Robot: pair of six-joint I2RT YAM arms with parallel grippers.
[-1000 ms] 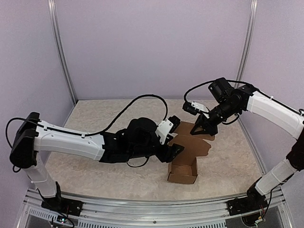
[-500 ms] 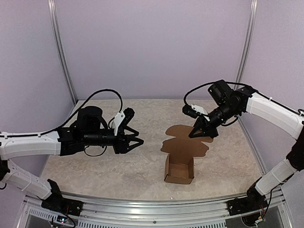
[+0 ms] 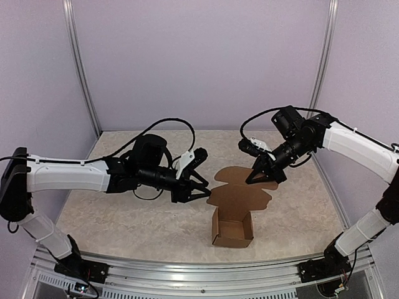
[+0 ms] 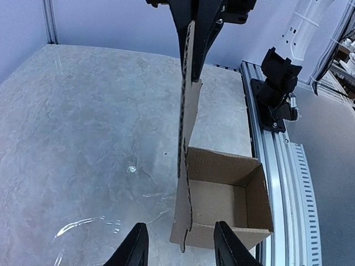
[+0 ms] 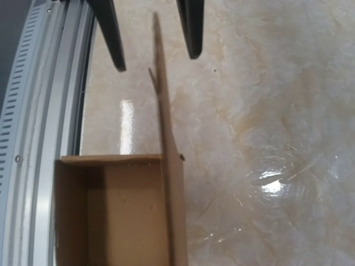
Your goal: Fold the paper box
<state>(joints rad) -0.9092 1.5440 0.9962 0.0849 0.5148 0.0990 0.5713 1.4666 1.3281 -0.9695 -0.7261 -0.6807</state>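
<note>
The paper box (image 3: 232, 230) is a brown open-topped carton near the table's front, with its lid flap (image 3: 242, 190) raised behind it. My right gripper (image 3: 260, 175) is shut on the flap's far edge; the left wrist view shows this grip (image 4: 194, 22) from in front. My left gripper (image 3: 204, 187) is open at the flap's left edge. In its wrist view the flap (image 4: 186, 138) stands edge-on between the fingertips (image 4: 136, 246), touching neither, with the carton's hollow (image 4: 224, 197) to the right. The right wrist view shows the flap (image 5: 166, 144), the carton (image 5: 111, 216) and the left gripper (image 5: 152, 39) beyond.
An aluminium rail (image 4: 283, 166) runs along the table's near edge, close beside the carton, with the right arm's base (image 4: 274, 88) bolted to it. The same rail (image 5: 44, 83) shows in the right wrist view. Purple walls and metal posts (image 3: 81, 75) enclose the table.
My left arm drew back to the left, then returned to the flap's left edge with its jaws narrower. The carton slid slightly left and nearer. The right gripper kept hold of the flap.
</note>
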